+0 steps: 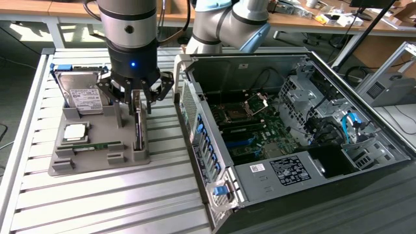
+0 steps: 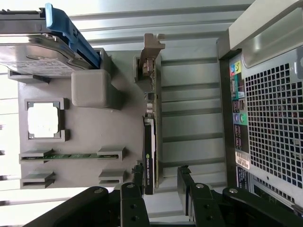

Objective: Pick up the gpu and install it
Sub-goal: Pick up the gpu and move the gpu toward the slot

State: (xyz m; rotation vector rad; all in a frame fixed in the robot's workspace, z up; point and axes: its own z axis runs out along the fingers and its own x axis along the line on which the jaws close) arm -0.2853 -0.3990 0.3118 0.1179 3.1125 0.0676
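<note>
One spread gripper (image 2: pixel 160 170) astride gpu (image 2: pixel 149 149) edge

Your exterior cam looks down from high over the whole surface (image 1: pixel 97 204) and open PC case (image 1: pixel 260 68), while your wrist cam stares straight down, close over the grey parts tray (image 2: pixel 106 130) both share.

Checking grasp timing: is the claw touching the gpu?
Cannot tell. Wrist view: the claw straddles the gpu; one finger stands clear, the other too close to judge.
</note>
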